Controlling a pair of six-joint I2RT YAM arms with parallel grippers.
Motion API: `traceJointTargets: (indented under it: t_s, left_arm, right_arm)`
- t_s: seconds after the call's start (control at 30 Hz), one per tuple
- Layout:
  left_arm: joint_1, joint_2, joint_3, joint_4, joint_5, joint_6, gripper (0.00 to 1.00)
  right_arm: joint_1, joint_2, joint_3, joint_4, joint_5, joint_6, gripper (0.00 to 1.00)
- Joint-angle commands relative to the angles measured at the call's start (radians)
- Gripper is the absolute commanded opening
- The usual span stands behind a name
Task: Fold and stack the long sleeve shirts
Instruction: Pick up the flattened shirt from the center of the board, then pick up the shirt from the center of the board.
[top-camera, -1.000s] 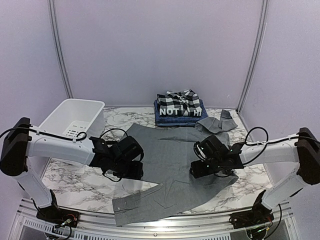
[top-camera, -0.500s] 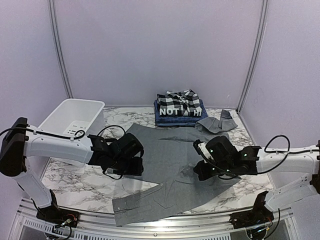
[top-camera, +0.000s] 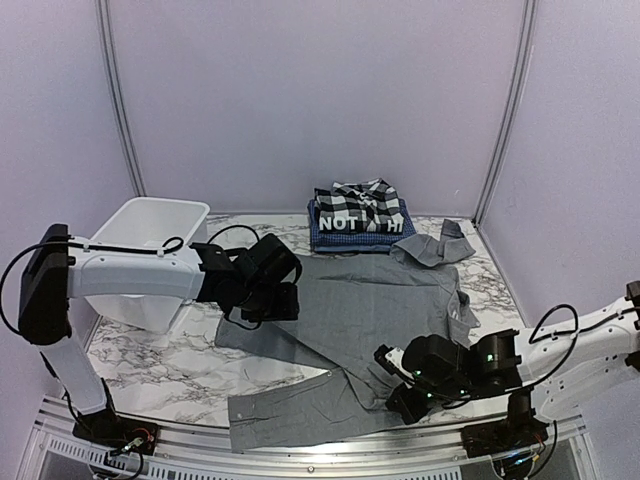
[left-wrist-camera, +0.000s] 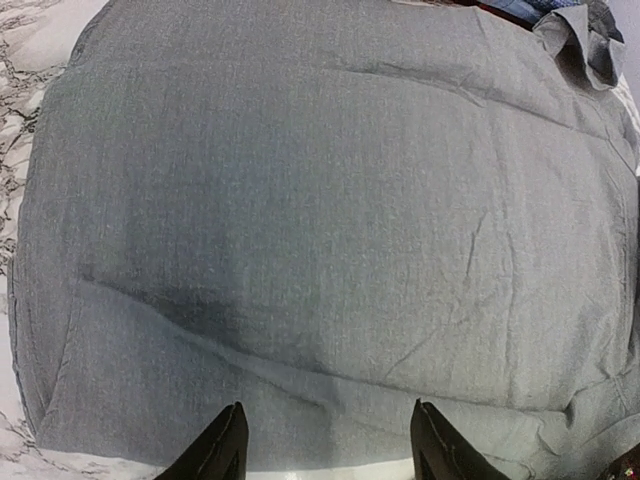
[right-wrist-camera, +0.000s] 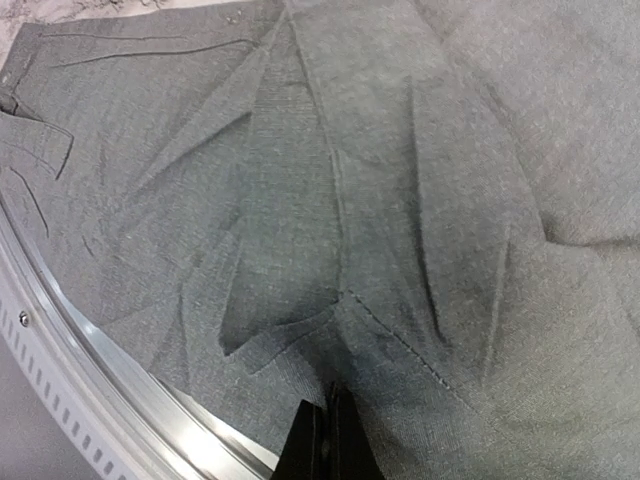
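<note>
- Where pale lilac wall panels (top-camera: 320, 100) close in the back and sides, a white-and-grey marbled worktop (top-camera: 150, 365) fills the floor of the booth. A metal rail (top-camera: 300, 447) runs along its near edge.
- The grey shirt (top-camera: 370, 305) lies spread over the middle of the worktop. It is plain woven cloth, mostly flat, with long shallow creases. Its body reaches from just in front of the folded stack at the back down toward the rail.
- One sleeve (top-camera: 300, 410) lies along the near edge and ends in a cuff at the near left.
- A crumpled grey bunch (top-camera: 440, 247) sits at the far right, beside the stack. I cannot tell whether it is sleeve or collar.
- A white tub (top-camera: 130, 225) stands at the far left, and the left arm crosses in front of it.
- At back centre three folded shirts are stacked. The blue checked shirt (top-camera: 360, 241) is at the bottom, the black shirt (top-camera: 360, 222) with white letters lies on it, and the plaid shirt (top-camera: 362, 197) is on top.
- The right tool (right-wrist-camera: 325, 410) is clenched on a fold of the grey shirt at the near right, close to the rail. Creases fan out from the pinch.
- The left tool (left-wrist-camera: 330, 455) hangs over the shirt's left part, released, its fingers standing apart with cloth beneath them. Whether they touch the cloth I cannot tell.
</note>
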Motion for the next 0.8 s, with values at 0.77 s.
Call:
traceJointTargets:
  t_s: [0.77]
  left_arm:
    - [0.146, 0.022, -0.045, -0.165, -0.105, -0.043, 0.58]
  right_arm:
    - [0.018, 0.052, -0.04, -0.062, 0.056, 0.167, 0.0]
